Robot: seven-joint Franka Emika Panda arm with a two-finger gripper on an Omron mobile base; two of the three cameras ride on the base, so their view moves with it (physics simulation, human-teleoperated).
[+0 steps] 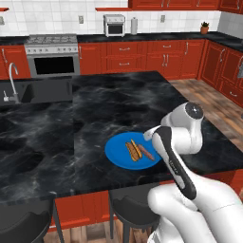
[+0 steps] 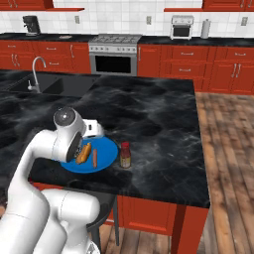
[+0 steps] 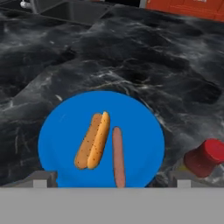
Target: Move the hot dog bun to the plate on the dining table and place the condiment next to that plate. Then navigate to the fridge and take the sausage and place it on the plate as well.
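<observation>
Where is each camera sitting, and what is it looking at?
Left base view: behind the arm on its left, looking over the dining table at the plate; the white arm rises at lower right.
Right base view: behind on the right, facing the same plate; the arm rises at lower left.
Hand view: on the hand, looking down past the open claw.
All three share the plate, hot dog bun and sausage; the right base and hand views also share the condiment.

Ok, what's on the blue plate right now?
The bun and sausage lie side by side, apart, on the plate. The sausage's near end is cut off in the hand view.
</observation>
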